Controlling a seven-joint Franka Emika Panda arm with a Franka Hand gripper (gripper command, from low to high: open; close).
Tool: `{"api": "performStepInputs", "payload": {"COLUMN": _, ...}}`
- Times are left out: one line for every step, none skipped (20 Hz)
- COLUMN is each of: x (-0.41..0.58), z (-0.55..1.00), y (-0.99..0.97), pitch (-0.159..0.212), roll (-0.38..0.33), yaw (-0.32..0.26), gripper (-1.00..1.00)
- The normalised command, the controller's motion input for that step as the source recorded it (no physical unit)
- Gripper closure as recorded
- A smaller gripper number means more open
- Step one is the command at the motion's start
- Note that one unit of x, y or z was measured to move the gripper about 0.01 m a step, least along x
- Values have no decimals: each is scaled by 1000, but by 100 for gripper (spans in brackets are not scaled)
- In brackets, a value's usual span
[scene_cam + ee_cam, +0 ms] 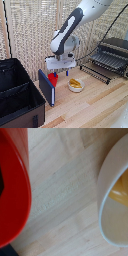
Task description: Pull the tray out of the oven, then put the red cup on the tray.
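Note:
The red cup (52, 79) stands on the wooden table next to a dark blue flat panel. My gripper (54, 74) is still above the cup, and its fingers show above the cup, wide open. Up close in the wrist view, the red cup (14, 188) fills one side. The oven (118, 46) sits at the exterior view's right with its door dropped open. The tray (106, 59), a dark wire rack, sticks out of the oven's front above the door.
A white bowl (76, 85) with yellow contents lies just beside the cup, and the wrist view shows the white bowl (112, 203) too. A big black case (17, 95) fills the exterior view's left. A cable hangs behind the oven. A slatted blind backs the table.

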Motion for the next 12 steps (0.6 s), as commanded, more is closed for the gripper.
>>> {"api": "performStepInputs", "payload": {"x": 40, "z": -74, "y": 174, "pitch": 0, "roll": 45, "yaw": -42, "gripper": 100}}
{"api": "performStepInputs", "payload": {"x": 66, "z": -69, "y": 206, "pitch": 0, "roll": 31, "yaw": -35, "gripper": 100}}
{"api": "performStepInputs", "payload": {"x": 43, "z": -20, "y": 183, "pitch": 0, "roll": 0, "yaw": -5, "gripper": 100}}
{"api": "performStepInputs", "payload": {"x": 0, "z": -20, "y": 40, "pitch": 9, "roll": 0, "yaw": 0, "gripper": 100}}
{"api": "performStepInputs", "payload": {"x": 0, "z": -63, "y": 0, "pitch": 21, "roll": 6, "yaw": 0, "gripper": 100}}
{"api": "performStepInputs", "payload": {"x": 0, "z": -63, "y": 0, "pitch": 27, "roll": 0, "yaw": 9, "gripper": 100}}
{"api": "performStepInputs", "payload": {"x": 20, "z": -29, "y": 0, "pitch": 26, "roll": 0, "yaw": 25, "gripper": 100}}
{"api": "performStepInputs", "payload": {"x": 17, "z": -6, "y": 0, "pitch": 25, "roll": 0, "yaw": 40, "gripper": 100}}
{"api": "performStepInputs", "payload": {"x": 0, "z": 0, "y": 0, "pitch": 3, "roll": 0, "yaw": 47, "gripper": 100}}
{"api": "performStepInputs", "payload": {"x": 0, "z": 0, "y": 0, "pitch": 0, "roll": 0, "yaw": 51, "gripper": 100}}
{"api": "performStepInputs", "payload": {"x": 0, "z": 0, "y": 0, "pitch": 0, "roll": 0, "yaw": 80, "gripper": 100}}
{"api": "performStepInputs", "payload": {"x": 0, "z": 0, "y": 0, "pitch": 0, "roll": 0, "yaw": 101, "gripper": 100}}
